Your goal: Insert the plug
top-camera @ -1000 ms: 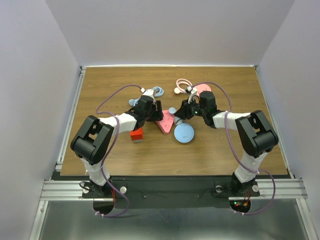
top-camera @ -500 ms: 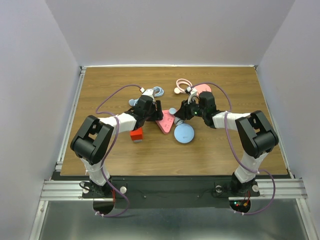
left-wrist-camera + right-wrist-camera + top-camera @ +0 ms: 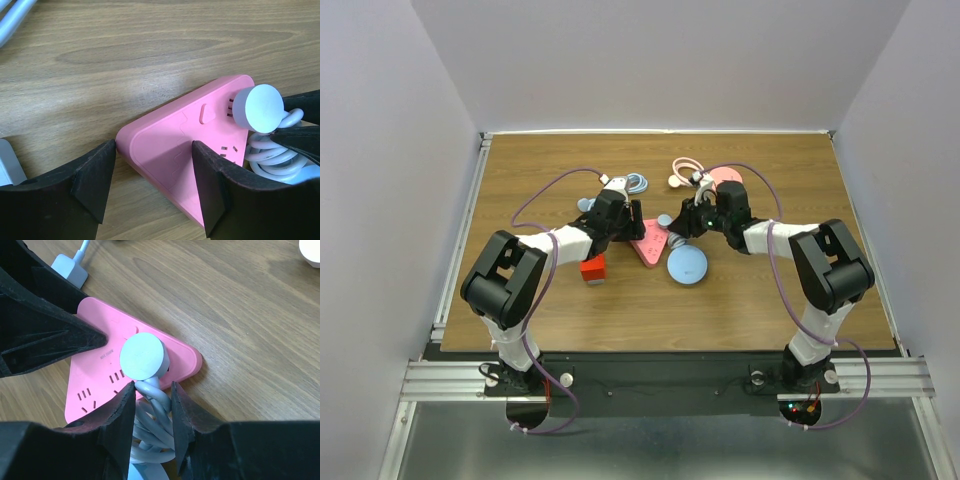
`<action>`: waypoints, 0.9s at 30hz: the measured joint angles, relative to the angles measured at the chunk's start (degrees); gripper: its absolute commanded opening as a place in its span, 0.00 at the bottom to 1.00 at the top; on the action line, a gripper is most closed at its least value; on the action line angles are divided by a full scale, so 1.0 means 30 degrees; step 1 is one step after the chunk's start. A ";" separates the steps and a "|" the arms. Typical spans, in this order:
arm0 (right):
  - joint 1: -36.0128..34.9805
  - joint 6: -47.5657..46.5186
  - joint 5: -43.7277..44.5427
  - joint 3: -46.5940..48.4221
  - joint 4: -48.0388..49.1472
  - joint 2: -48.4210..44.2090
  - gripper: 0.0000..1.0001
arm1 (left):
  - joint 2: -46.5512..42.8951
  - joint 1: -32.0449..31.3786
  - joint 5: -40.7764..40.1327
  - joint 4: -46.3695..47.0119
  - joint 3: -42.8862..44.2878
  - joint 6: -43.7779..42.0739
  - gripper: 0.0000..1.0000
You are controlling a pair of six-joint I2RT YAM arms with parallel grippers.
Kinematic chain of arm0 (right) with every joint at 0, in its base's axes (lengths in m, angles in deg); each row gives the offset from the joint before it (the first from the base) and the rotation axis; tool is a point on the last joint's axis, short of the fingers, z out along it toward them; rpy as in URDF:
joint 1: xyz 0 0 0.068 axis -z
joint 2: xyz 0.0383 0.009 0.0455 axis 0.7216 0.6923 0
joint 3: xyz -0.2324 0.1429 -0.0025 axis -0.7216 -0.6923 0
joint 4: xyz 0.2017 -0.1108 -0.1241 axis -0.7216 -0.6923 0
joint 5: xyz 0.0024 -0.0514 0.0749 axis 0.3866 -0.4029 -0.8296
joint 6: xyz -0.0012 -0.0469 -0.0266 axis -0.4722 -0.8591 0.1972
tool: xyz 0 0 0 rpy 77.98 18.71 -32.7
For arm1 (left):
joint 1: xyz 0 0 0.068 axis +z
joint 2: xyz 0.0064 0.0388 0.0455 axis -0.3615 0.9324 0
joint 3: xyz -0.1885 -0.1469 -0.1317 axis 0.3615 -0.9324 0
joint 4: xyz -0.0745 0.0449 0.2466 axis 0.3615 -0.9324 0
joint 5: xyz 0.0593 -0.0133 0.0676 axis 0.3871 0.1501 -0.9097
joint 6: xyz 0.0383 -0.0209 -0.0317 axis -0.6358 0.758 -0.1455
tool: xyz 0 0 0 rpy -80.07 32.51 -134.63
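A pink triangular power strip [image 3: 646,250] lies flat mid-table. My left gripper [image 3: 634,228] straddles one rounded corner of the strip [image 3: 170,145], with both black fingers [image 3: 95,180] against it. A pale blue round plug [image 3: 141,356] sits on the strip's top face [image 3: 95,375] near a corner; it also shows in the left wrist view [image 3: 264,109]. My right gripper [image 3: 152,390] is closed on the bundled pale blue cable [image 3: 155,425] just below the plug. In the top view the right gripper [image 3: 672,228] faces the left one across the strip.
A pale blue disc [image 3: 688,266] lies just near of the strip. A red block [image 3: 593,269] sits to its left. A pink disc with cable [image 3: 725,178] and a blue cable [image 3: 636,183] lie farther back. A pale blue adaptor [image 3: 70,267] lies beyond the strip.
My right gripper has edged slightly toward the far side with the cable in it. The left arm and the strip have not visibly moved.
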 measured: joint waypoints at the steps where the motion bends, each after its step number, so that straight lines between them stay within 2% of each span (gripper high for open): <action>1: 0.0000 -0.0022 0.0007 0.0000 -0.0015 0.0007 0.00 | 0.0000 0.0044 0.0000 0.0000 0.0000 -0.0022 0.71; 27: -0.0015 -0.0503 0.0787 -0.0539 0.0036 -0.0182 0.00 | 0.0015 0.0656 0.0095 -0.0765 0.0539 -0.0262 0.71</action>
